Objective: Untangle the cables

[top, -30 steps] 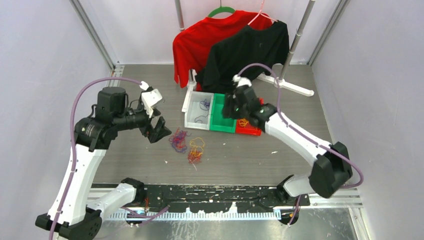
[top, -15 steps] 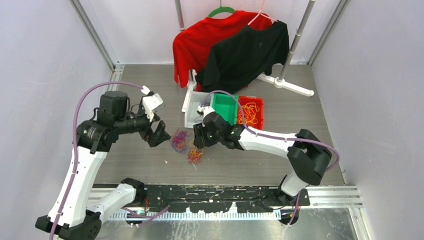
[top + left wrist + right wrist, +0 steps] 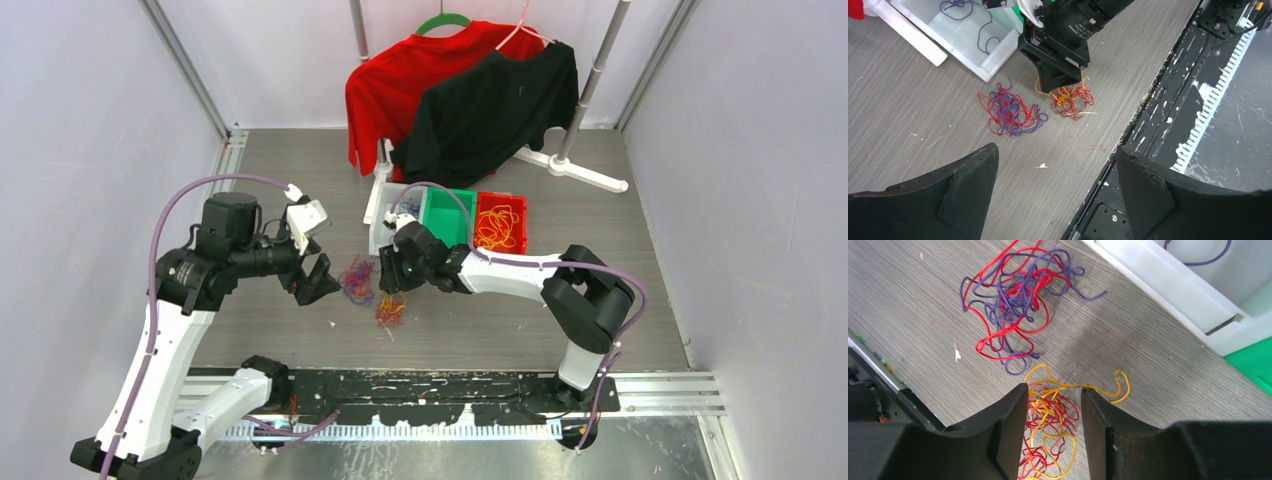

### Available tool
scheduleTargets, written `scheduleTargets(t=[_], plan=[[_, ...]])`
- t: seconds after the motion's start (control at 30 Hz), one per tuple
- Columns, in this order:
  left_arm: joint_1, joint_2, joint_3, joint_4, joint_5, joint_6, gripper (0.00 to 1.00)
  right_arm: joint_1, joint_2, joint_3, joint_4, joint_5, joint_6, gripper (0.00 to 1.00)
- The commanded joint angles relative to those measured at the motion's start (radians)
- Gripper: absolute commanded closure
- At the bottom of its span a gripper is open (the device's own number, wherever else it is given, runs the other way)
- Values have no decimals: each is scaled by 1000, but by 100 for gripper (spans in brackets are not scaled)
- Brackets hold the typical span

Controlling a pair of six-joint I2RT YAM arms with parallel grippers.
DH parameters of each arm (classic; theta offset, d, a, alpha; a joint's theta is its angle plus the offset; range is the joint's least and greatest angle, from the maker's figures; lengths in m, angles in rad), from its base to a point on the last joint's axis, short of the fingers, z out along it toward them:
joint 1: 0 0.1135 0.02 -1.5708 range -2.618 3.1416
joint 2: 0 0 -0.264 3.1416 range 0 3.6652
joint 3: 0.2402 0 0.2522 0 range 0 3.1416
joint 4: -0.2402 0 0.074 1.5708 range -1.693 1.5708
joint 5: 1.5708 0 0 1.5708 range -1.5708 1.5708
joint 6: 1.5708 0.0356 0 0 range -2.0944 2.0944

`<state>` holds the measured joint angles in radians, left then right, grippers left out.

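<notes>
Hovering low over the worktop [image 3: 620, 300], my right hand [image 3: 1054, 390] has its two dark fingers partway apart, straddling the yellow and red bunch [image 3: 1048, 416] of cables. Loose strands lie in the gap between the fingers, and nothing looks pinched. My left hand [image 3: 1055, 151] hangs spread wide and empty, off to the left of the purple and red bunch [image 3: 357, 282], apart from it.

Both bunches lie on bare wood-grain worktop, near each other but not joined. The purple and red one is further from me and to the left. The yellow and red one is closer to the black rail [image 3: 430, 385] at the near edge.

Just beyond the bunches stands a white bin [image 3: 1168, 287] holding a few purple strands. A green bin [image 3: 447, 215] and a red bin [image 3: 503, 203] with orange strands sit in a row to its right. Open worktop stretches right of the bunches and behind the bins as far as a rack of shirts [image 3: 470, 95].

Neither tangle has a clear direction. The yellow and red one runs roughly along the slot between my right fingers, with one yellow loop [image 3: 1117, 386] straying sideways toward the bins. The purple and red one sprawls about as wide as it is long
</notes>
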<state>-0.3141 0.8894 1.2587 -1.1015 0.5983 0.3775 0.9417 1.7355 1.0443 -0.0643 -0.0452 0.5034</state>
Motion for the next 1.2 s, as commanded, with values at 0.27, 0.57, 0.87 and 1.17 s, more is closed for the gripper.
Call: scheduleTargets(t=[0.27, 0.57, 0.87, 1.17], plan=[[-2, -35, -16, -9, 31, 27, 13, 6, -2, 74, 66, -13, 19, 78], [-2, -34, -12, -3, 31, 23, 13, 9, 58, 124, 9, 16, 59, 53], [-2, -37, -7, 1, 29, 26, 13, 61, 142, 214, -74, 149, 80, 66], [-3, -50, -16, -5, 29, 34, 13, 70, 2, 176, 0, 176, 67, 91]])
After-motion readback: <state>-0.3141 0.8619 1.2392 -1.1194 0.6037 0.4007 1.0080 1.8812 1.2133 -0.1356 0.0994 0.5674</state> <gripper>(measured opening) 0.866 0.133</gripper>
